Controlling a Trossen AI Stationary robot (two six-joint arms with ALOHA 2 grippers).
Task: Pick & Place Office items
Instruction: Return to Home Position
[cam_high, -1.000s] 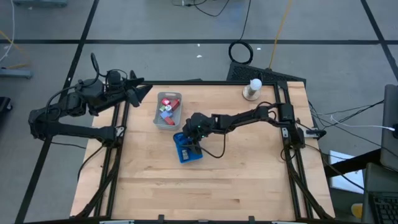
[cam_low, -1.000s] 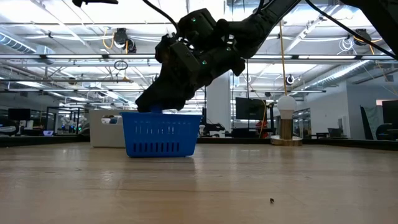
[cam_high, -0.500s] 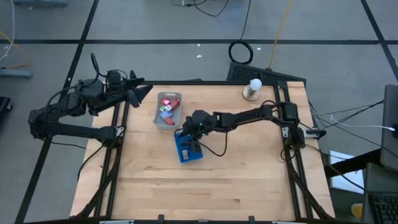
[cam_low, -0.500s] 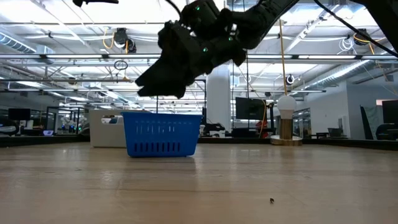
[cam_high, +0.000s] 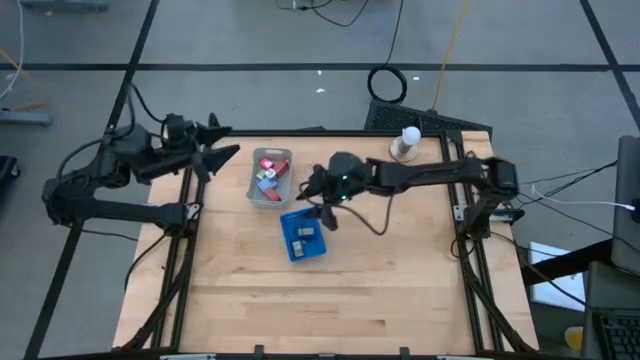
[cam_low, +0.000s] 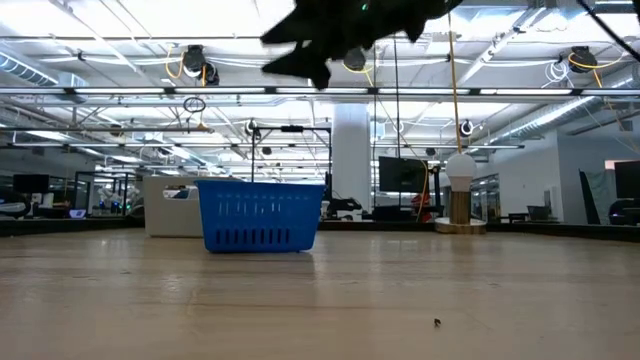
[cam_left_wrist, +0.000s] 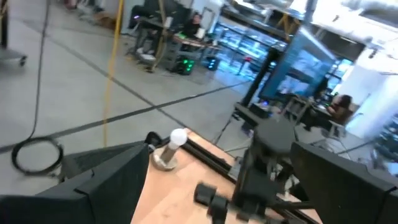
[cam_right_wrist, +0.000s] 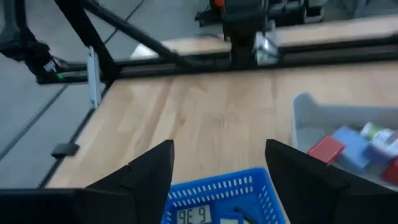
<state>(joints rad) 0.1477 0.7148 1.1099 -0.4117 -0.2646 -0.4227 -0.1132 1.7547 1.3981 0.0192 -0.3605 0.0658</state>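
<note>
Office items (cam_high: 268, 172) sit in the grey tray (cam_high: 254, 193) and blue basket (cam_high: 287, 240) near frame centre, so homing seems in hand: right gripper (cam_high: 318, 205), jaws apart above the basket, should retract rightward; left gripper (cam_high: 225, 145), jaws apart, waits upper left.

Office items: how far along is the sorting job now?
Done: red and blue pieces lie in the grey bin, and a digital timer in the blue basket. In hand: nothing; the right gripper hangs open above the basket, the left gripper open at the table's far left corner. Left: no loose office item shows on the table.
</note>
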